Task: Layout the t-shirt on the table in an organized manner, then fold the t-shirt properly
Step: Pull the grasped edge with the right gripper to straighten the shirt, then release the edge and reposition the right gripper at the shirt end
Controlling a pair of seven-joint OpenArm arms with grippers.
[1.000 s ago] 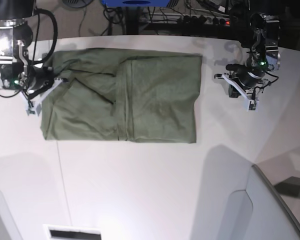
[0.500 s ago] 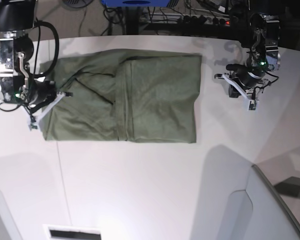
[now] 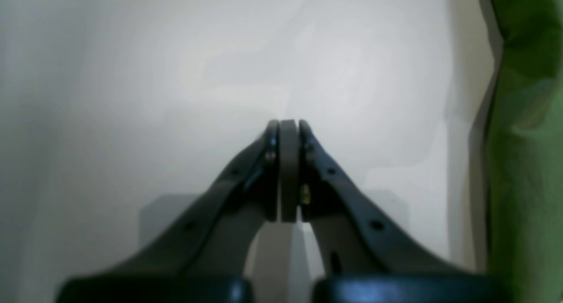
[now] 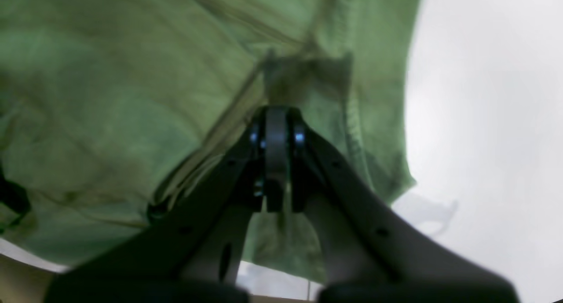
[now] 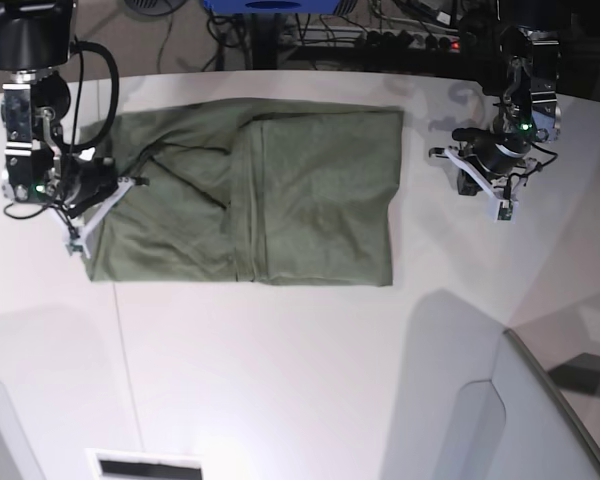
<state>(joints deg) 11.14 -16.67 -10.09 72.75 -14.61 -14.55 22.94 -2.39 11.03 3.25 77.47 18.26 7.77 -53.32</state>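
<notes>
Since a second ago the right gripper [image 5: 105, 205] has been sliding down along the left border of the t-shirt [image 5: 270, 195] in the base view, and the cloth at that border is being pulled a little straighter; the left gripper [image 5: 485, 190] is staying where it was. The t-shirt is lying folded into a rough rectangle on the upper part of the table [image 5: 280, 370], with a lengthwise fold line running down its middle. In the right wrist view, the right gripper [image 4: 276, 111] is hovering over the green cloth [image 4: 110, 87] with its jaws pressed together, and whether any fabric is caught between them cannot be told, as the tip is sitting against a dark, shadowed bit of cloth. In the left wrist view, the left gripper [image 3: 289, 125] is hanging over bare table [image 3: 154, 74] with jaws pressed together on nothing, the shirt's edge [image 3: 523, 162] showing just beside it at the right.
</notes>
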